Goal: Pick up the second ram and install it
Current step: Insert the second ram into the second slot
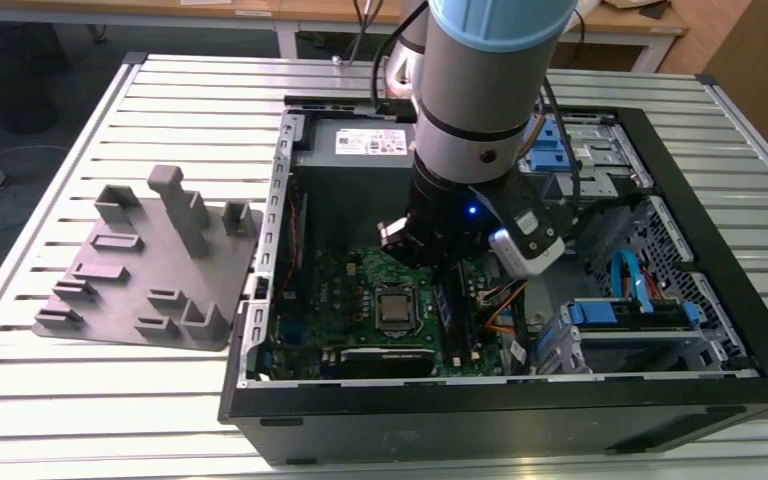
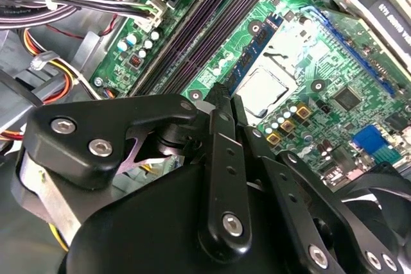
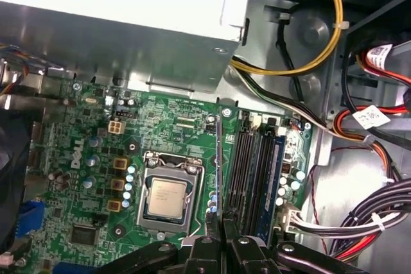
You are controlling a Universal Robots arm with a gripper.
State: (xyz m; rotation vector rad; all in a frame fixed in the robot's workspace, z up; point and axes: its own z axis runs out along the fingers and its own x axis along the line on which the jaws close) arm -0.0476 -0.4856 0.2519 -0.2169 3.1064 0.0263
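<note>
one ram [image 3: 219, 165] in hand [image 3: 221, 222]

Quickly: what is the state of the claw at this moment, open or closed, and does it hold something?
Claw: closed on the second ram, held edge-on above the motherboard, beside the memory slots.

white label [image 1: 368, 141] on power supply [image 1: 357, 160], 11 o'clock in case [image 1: 678, 180]: print illegible | processor lid [image 3: 168, 192]: fine print unreadable | cable tag [image 3: 371, 117]: unreadable
</note>
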